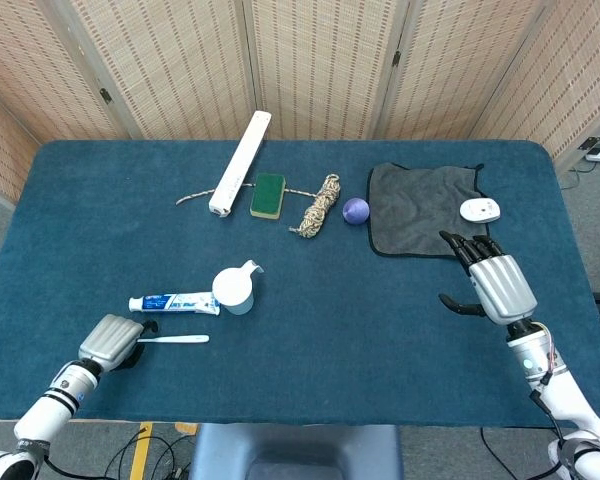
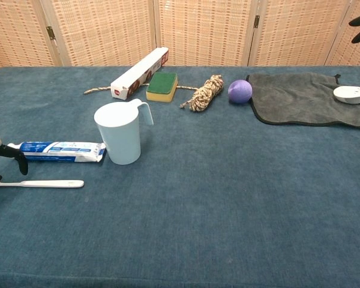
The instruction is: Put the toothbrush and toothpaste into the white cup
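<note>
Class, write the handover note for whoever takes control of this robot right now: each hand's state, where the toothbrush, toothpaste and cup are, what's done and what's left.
Left hand: low at the near-left table edge, at the head end of the toothbrush; whether it grips the brush cannot be told.
Right hand: open, empty, hovering near the grey cloth.
Toothbrush: flat on the table, in front of the toothpaste.
Toothpaste: flat, one end against the white cup.
White cup: upright, with nothing seen in it.
Done: nothing in the cup yet.
Left: lift the toothbrush into the cup, then the toothpaste.
</note>
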`<state>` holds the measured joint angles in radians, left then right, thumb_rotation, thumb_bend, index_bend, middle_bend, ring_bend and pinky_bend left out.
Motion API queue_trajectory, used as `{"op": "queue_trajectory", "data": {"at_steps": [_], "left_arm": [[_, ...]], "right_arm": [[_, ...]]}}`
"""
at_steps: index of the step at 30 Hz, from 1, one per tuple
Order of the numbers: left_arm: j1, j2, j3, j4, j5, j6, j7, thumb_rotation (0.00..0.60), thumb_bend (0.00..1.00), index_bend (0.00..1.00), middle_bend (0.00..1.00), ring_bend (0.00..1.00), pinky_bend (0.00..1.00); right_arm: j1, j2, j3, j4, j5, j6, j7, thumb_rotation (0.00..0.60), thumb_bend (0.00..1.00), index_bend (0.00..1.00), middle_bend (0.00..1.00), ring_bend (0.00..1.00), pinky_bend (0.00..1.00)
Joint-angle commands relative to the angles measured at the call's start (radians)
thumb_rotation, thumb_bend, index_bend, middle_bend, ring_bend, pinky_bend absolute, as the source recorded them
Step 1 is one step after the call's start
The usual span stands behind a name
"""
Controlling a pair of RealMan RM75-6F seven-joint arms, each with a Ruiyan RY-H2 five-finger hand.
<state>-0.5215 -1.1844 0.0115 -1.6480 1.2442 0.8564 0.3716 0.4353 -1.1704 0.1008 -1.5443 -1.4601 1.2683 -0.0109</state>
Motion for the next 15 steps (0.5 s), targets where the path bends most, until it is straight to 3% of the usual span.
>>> {"op": "queue_trajectory", "data": {"at_steps": [1,15], "left_arm": [[-0.004,-0.006,0.004,0.003,-0.007,-0.002,0.008,0.6,0.66,0.32,0.95,0.76,0.9],[-0.027,-0.007,0.032,-0.036,-0.022,-0.007,0.063,0.6,0.66,0.34,0.95,0.77,0.91]], "right_arm": [[-0.002,0.0,0.001,0.001,0.0,0.0,0.0,0.6,0.16,0.0,0.18,0.27,0.2],[-0.019,0.001,0.005,0.001,0.003,0.0,0.002,0.6,0.16,0.0,0.18,0.27,0.2]]}}
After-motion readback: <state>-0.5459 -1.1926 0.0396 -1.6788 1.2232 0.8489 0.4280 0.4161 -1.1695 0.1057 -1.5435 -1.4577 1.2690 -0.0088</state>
